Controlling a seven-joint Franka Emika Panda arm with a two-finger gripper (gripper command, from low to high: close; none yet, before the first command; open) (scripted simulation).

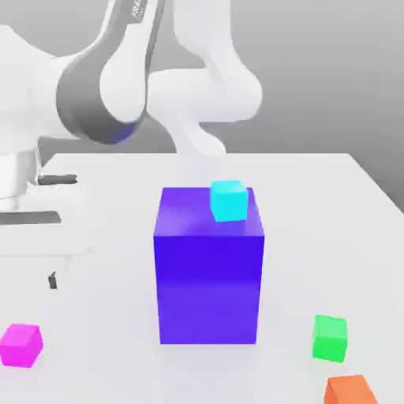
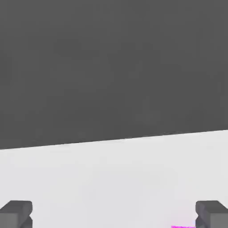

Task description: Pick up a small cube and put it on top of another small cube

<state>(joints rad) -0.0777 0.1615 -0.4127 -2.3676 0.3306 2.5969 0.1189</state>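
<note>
White worktop (image 1: pixel 331 197), grey backdrop. Exterior view: big blue-violet block (image 1: pixel 209 276) stands mid-worktop, upright. Cyan cube (image 1: pixel 229 200) sits on the block's top, about midway between front and back, toward the exterior view's right. Small magenta-pink cube (image 1: pixel 20 345) lies on the worktop at the exterior view's lower left, well apart from the block, nothing touching it. Green cube (image 1: pixel 329 338) on the worktop at the exterior view's lower right, also apart from the block. Orange cube (image 1: pixel 349 390) just below the green one, cut by the frame edge, close to it but not touching. White arm (image 1: pixel 118 71) fills the upper left, bending over behind the block; its hand (image 1: pixel 24 205) is at the exterior view's left edge.

Hand view: the hand (image 2: pixel 113 213) spread wide, two dark grey fingertips (image 2: pixel 17 213) at opposite sides of the frame with bare worktop between them, pinching nothing. A thin magenta sliver (image 2: pixel 183 226) at the frame edge just beside one fingertip, the pink cube's edge; touching or not, cannot tell. Worktop runs out to a slightly tilted horizon with dark grey wall above.

Exterior view gives the block and the cyan, green and orange cubes; hand view gives the finger spread.
</note>
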